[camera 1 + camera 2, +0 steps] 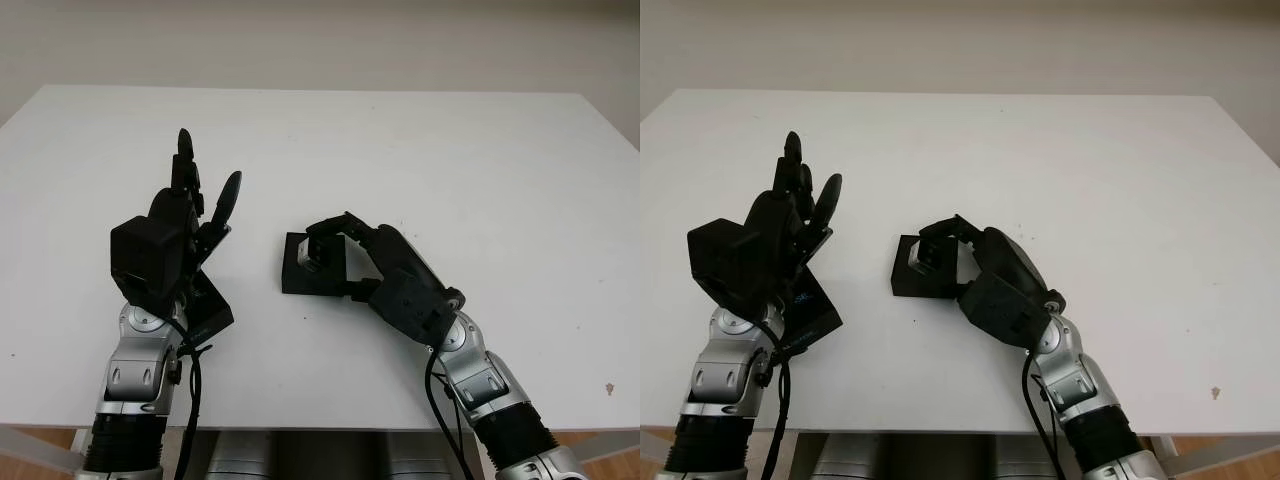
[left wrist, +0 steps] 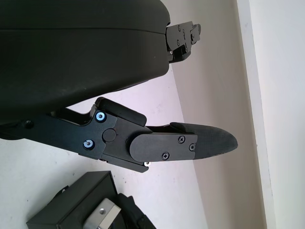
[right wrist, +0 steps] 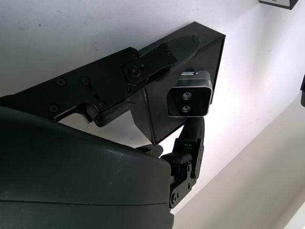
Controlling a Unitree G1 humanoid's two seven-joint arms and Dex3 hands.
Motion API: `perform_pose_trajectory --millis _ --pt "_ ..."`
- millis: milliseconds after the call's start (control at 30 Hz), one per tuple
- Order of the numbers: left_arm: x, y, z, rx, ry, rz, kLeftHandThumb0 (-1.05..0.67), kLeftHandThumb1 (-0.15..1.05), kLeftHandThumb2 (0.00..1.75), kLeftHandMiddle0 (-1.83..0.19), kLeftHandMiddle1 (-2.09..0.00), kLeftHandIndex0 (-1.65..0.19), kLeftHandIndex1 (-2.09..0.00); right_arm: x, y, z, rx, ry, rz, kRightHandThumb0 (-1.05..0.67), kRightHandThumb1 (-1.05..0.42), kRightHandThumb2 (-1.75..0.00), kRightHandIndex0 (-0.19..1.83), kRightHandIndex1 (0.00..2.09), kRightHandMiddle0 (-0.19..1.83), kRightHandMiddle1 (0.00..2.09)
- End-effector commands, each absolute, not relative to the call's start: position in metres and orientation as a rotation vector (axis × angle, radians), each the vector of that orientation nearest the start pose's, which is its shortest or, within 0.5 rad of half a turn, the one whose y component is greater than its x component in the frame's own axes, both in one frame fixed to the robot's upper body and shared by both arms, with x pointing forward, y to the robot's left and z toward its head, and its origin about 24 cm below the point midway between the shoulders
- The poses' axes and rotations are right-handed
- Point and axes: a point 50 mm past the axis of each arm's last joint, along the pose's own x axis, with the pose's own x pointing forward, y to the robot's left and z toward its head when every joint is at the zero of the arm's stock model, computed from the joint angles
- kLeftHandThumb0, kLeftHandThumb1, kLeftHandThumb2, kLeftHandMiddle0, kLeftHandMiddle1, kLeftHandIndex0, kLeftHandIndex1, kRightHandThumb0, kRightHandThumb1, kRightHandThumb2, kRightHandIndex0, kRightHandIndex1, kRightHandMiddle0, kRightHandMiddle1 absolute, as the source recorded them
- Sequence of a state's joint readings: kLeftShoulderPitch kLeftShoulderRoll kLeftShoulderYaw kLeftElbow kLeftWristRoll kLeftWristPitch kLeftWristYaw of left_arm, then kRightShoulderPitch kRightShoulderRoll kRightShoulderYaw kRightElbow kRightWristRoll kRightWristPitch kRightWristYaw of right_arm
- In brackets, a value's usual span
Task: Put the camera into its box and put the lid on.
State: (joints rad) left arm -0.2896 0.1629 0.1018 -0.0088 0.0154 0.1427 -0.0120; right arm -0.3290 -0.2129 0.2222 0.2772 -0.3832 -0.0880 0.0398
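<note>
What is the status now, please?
Right hand around camera, over open box. Left hand open, raised above lid at table front left. Nothing in the way.

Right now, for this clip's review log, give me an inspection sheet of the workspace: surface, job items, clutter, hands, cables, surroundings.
Surface: white table, a few small dark specks.
Job's things: camera at the open black box; lid lies by the left wrist, off the box.
Clutter: nothing seen.
Hands: right hand around the camera at the box; left hand open, raised above the table.
Cables: black cables along both forearms.
Surroundings: plain wall behind the table.
</note>
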Motion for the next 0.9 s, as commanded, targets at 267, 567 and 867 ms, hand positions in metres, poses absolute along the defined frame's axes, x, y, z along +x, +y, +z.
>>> perform_pose_trajectory --millis 267,567,867 --pt "0.304 0.185 0.114 0.163 -0.158 0.054 -0.72 1.05 0.4 0.19 0.0 0.19 0.0 0.315 -0.119 0.074 -0.559 -0.125 0.298 -0.54 -0.92 -0.06 0.36 0.14 0.28 1.18" --pt "0.305 0.186 0.114 0.182 -0.16 0.062 -0.72 1.05 0.4 0.19 -0.01 0.19 0.0 0.318 -0.123 0.084 -0.489 -0.099 0.301 -0.6 -0.95 -0.06 0.38 0.15 0.27 1.29" --pt "0.305 0.186 0.115 0.156 -0.164 0.048 -0.71 1.05 0.4 0.19 0.0 0.19 0.0 0.32 -0.127 0.113 -0.553 -0.144 0.32 -0.71 -0.94 -0.05 0.37 0.13 0.27 1.07"
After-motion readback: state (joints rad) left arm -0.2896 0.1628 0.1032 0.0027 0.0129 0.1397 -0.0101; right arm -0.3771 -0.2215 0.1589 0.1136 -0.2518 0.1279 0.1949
